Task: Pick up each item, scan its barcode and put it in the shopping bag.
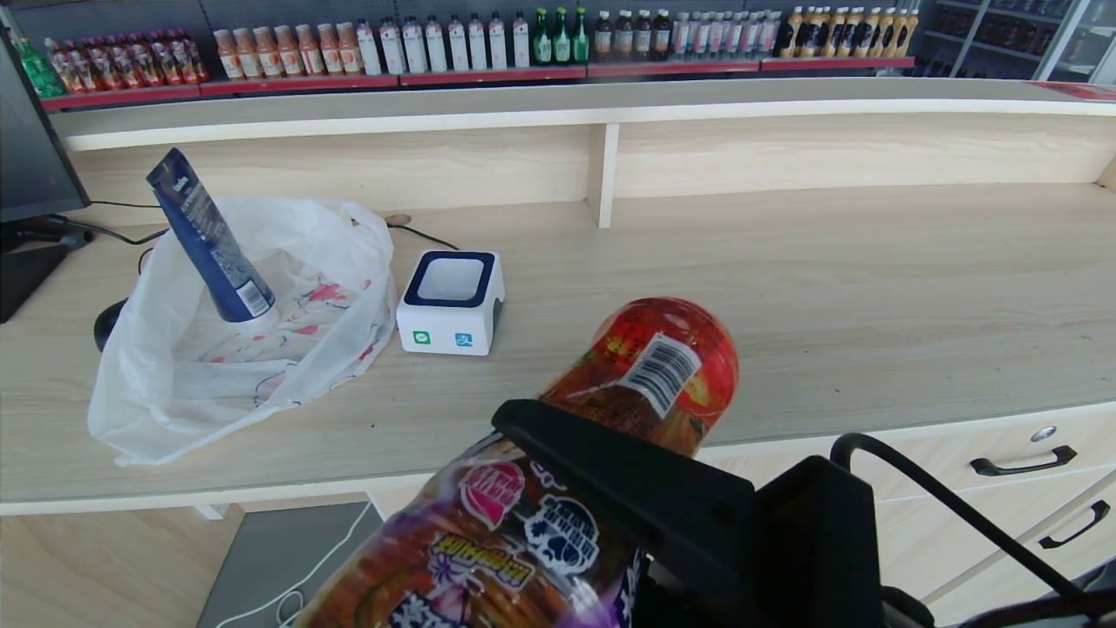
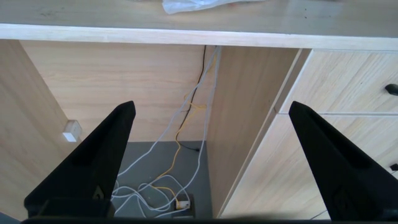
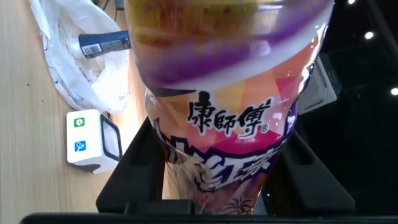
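Bottle [image 1: 523, 541], barcode [image 1: 660, 373] showing, sits clamped in right claw [image 3: 224, 174].

This is a shop: rows of drink bottles [image 1: 558, 39] fill red shelves [image 1: 488, 77] behind a wooden worktop [image 1: 785, 288] with a scanner box [image 1: 452, 302].
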